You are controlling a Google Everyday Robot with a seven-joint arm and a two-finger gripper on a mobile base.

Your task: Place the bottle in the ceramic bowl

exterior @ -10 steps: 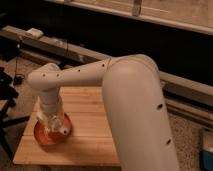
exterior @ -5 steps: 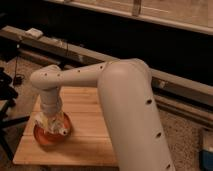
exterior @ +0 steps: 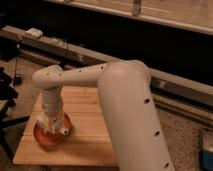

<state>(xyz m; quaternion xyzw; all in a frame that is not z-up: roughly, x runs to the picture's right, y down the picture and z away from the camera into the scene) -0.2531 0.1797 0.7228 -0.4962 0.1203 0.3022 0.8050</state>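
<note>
**Hand low over the bowl**

We reach our big white arm (exterior: pixel 125 110) across the wooden worktop (exterior: pixel 85 135), wrist turned straight down at its left end. Beneath it sits the orange-red ceramic bowl (exterior: pixel 46 137). Our hand (exterior: pixel 54 125) hangs just above the bowl's middle; whether it is apart or clamped we cannot tell. A pale shape with a small round end at the bowl's rim looks like the bottle (exterior: pixel 61 129). Off-centre, it could roll over the shallow rim onto the worktop.
</note>
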